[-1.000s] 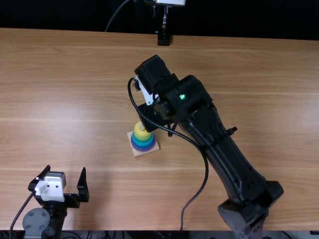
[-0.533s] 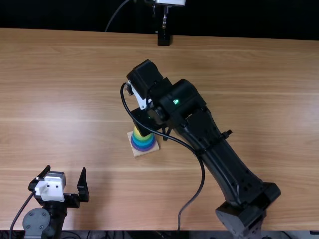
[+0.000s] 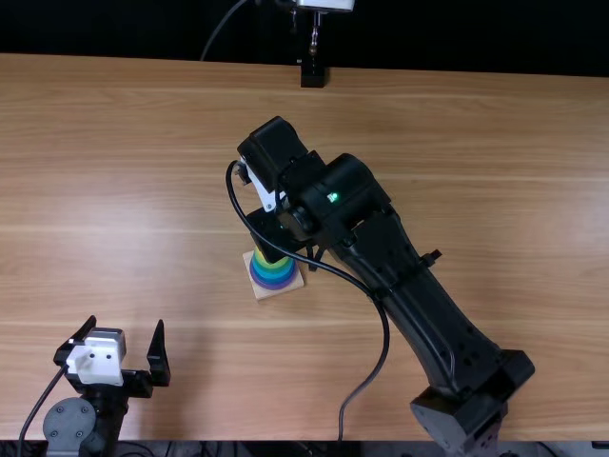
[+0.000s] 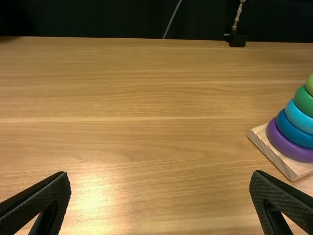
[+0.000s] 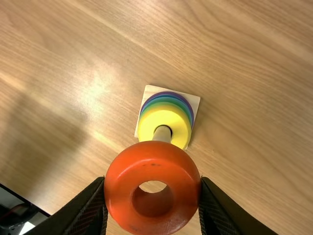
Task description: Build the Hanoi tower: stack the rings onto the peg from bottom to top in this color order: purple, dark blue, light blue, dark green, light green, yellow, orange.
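- Orange, glossy ring (image 5: 115,181), one: round, thick, with an open centre hole; gripped by the right gripper (image 3: 270,230), near the peg (image 5: 163,134). Whether it touches the peg cannot be told.
- Stacked rings, six, smooth and rounded, one of each colour: purple (image 4: 282,145), dark blue (image 4: 293,133), light blue (image 4: 296,118), dark green (image 4: 303,102), light green (image 4: 310,84) and yellow (image 5: 154,117), listed bottom to top and narrowing upward.
- Rings in all, seven: six on the peg, one in the gripper.
- Right gripper, one: two black fingers (image 5: 90,210) with ribbed surfaces, parted by the width of the orange ring and pressing on its opposite sides; in the top view it covers part of the stack.
- Left gripper (image 3: 127,327), one: two black, tapering fingers with textured inner faces, spread wide, nothing between them; near the table's near edge, well apart from the stack.
- Peg, one: pale, round wood, rising out of the yellow ring's hole; its end is hidden behind the orange ring.
- Base (image 4: 260,137), one: square, light wood with visible grain, lying flat under the purple ring.
- Table (image 3: 143,190), one: light brown wood, long streaked grain, faint sheen.
- Cable (image 3: 366,386), black, curving beside the right arm.
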